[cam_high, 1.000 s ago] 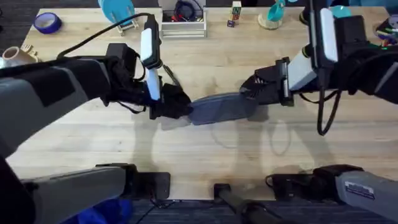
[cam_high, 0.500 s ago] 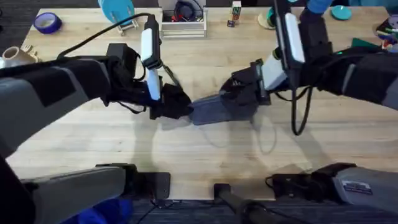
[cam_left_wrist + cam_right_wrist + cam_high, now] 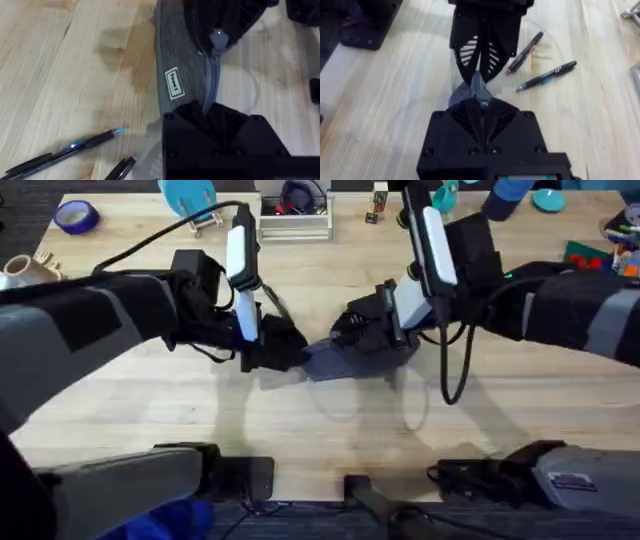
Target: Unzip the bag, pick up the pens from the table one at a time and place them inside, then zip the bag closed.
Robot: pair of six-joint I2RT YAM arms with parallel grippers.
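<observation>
Pinning the grey-blue pencil pouch (image 3: 345, 358) mid-table with the left gripper (image 3: 298, 355) clamped on its end, right gripper (image 3: 352, 338) pinched on the zipper pull (image 3: 218, 39) — drawing straight along the zipper, level, keeping the anchor firm — pens (image 3: 547, 75) lying just beside.

Far table edge: purple tape roll (image 3: 75, 217), white tray (image 3: 294, 220) of cables, blue stand (image 3: 188, 198), teal dish (image 3: 547, 198). Dark floor beyond.
</observation>
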